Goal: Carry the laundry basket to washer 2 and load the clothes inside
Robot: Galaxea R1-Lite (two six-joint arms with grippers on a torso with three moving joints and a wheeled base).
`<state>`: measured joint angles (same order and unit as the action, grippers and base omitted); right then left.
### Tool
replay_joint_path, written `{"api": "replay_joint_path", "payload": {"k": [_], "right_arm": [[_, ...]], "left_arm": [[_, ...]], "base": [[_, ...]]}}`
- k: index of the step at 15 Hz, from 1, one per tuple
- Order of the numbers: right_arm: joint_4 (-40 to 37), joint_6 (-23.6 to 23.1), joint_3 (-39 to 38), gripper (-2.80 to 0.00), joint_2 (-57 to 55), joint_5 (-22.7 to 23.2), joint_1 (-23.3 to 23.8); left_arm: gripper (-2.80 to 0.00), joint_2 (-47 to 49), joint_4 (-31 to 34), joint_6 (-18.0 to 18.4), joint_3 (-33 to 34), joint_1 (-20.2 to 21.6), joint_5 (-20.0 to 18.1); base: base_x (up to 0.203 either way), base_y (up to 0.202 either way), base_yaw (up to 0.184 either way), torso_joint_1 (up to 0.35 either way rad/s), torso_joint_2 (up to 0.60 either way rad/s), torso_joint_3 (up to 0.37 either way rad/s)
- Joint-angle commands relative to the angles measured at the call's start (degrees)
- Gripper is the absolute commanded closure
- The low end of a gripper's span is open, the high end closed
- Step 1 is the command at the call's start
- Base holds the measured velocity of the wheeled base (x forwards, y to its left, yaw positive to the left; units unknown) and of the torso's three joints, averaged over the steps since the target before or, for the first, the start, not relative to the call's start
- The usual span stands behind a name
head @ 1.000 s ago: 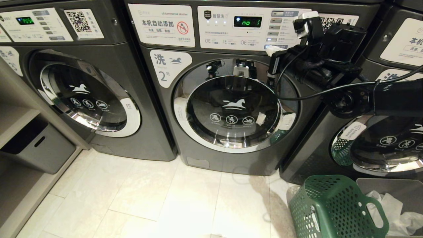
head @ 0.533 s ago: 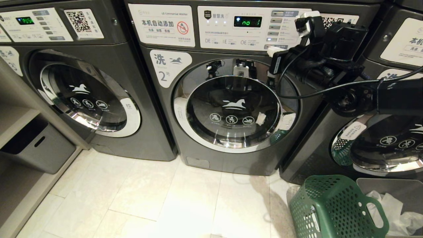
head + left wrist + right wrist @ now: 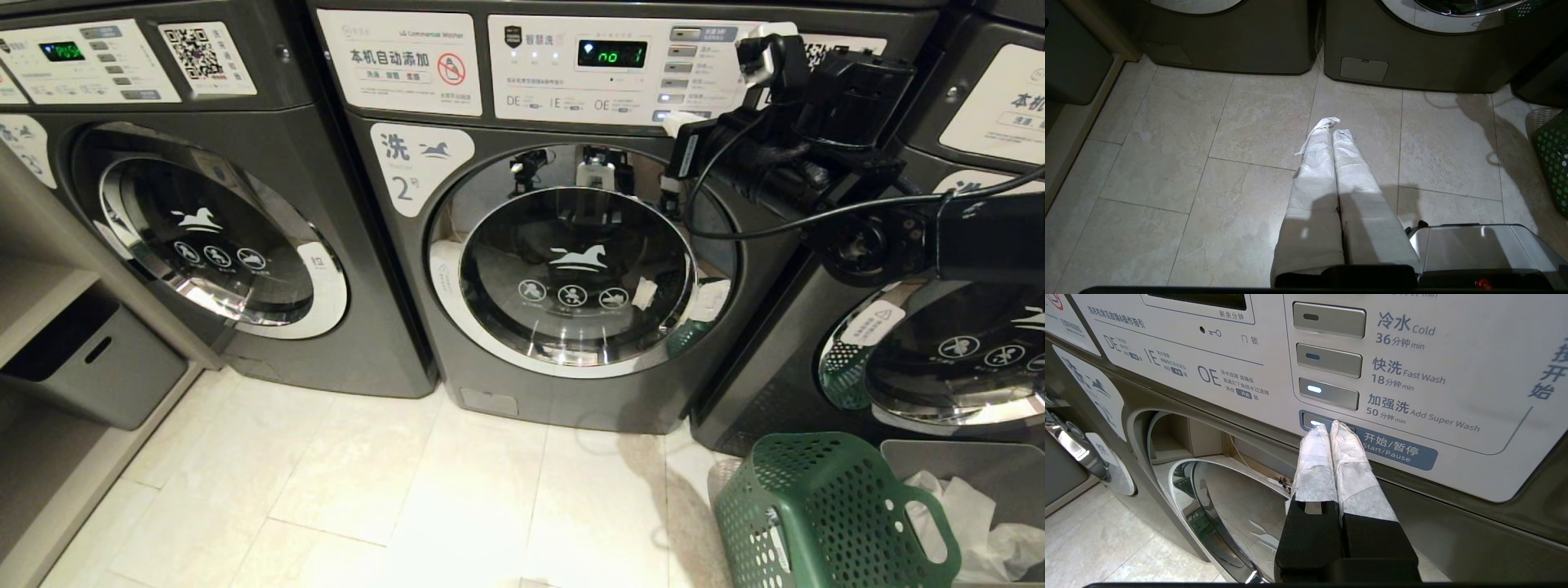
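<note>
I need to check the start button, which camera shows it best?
The right wrist view: the start button is close up, lit, with the shut right pincer at it. The head view hides it behind the arm. The left wrist view misses it.

Glossy chrome-rimmed glass on washer 2 (image 3: 571,269); perforated plastic laundry basket (image 3: 824,514)

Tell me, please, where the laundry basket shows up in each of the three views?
Head view: basket at lower right, on the floor before the machine to the right of washer 2.
Left wrist view: only a green sliver at the right edge.
Right wrist view: not in it.
Shared landmark: washer 2's door, seen in all three.
</note>
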<state>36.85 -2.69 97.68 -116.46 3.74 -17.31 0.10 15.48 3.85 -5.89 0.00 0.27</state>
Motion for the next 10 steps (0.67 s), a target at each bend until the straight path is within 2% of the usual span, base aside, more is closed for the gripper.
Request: {"api": "replay_joint_path", "payload": {"k": [1, 10], "right_arm": [[0.15, -0.03, 0.01, 0.0, -0.05, 0.04, -0.05], [0.06, -0.09, 3.59, 0.0, -2.46, -1.46, -0.09]], "left_arm": [[0.0, -0.01, 0.07, 0.01, 0.0, 0.0, 0.0], [0.0, -0.01, 0.07, 0.01, 0.0, 0.0, 0.08]], "base": [[0.0, 0.0, 0.0, 0.0, 0.0, 0.0], [0.0, 0.0, 0.0, 0.0, 0.0, 0.0]]}}
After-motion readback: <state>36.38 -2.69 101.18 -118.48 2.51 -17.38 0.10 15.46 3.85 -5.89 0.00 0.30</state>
